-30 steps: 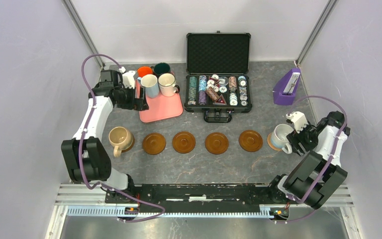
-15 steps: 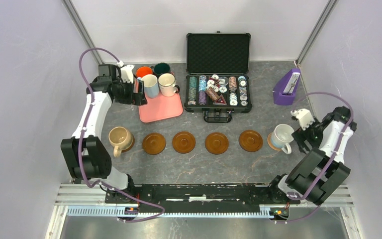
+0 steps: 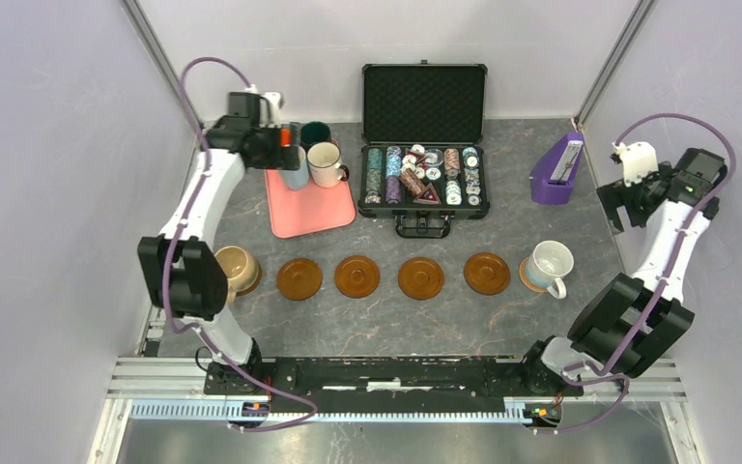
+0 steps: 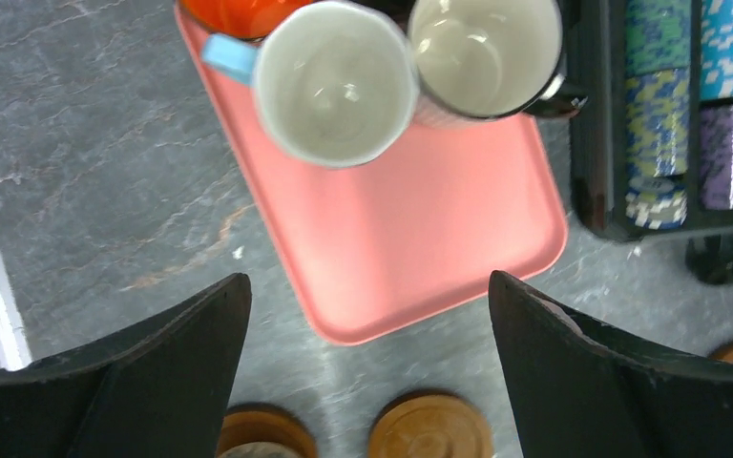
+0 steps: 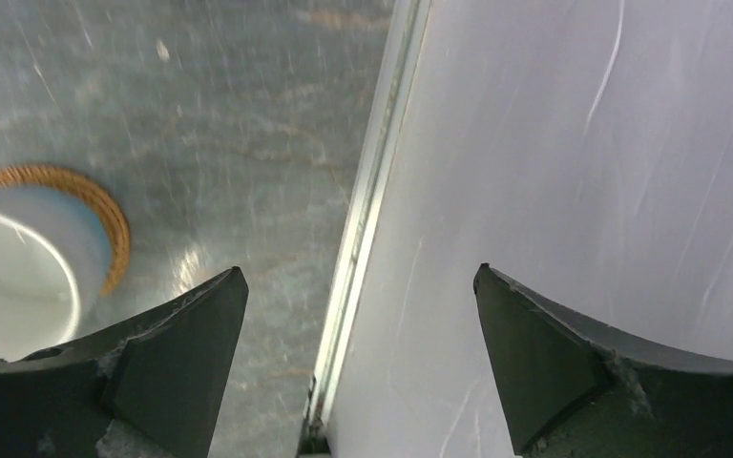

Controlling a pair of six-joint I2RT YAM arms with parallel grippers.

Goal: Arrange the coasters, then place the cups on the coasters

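Note:
Four brown coasters [image 3: 299, 278] [image 3: 357, 275] [image 3: 420, 277] [image 3: 487, 273] lie in a row. A tan cup [image 3: 235, 266] stands on a coaster at the left end. At the right end a white cup [image 3: 549, 266] stands on a woven coaster [image 5: 95, 205]. The light blue cup [image 4: 334, 81], the dark-rimmed white cup [image 4: 485, 52], the orange cup [image 4: 239, 14] and the dark green cup [image 3: 315, 130] crowd the back of the pink tray [image 4: 420, 219]. My left gripper [image 4: 367, 286] hovers open above the tray, holding nothing. Raised by the right wall, my right gripper [image 5: 358, 272] is open and empty.
An open black case [image 3: 423, 179] of poker chips stands right of the tray. A purple metronome [image 3: 556, 172] sits at the back right. Walls close in on both sides; the right gripper [image 3: 623, 203] hangs over the right wall's base rail.
The right gripper has widened, drawn away from the white cup and risen back toward the right wall. The left arm has moved toward the back of the tray and risen a little.

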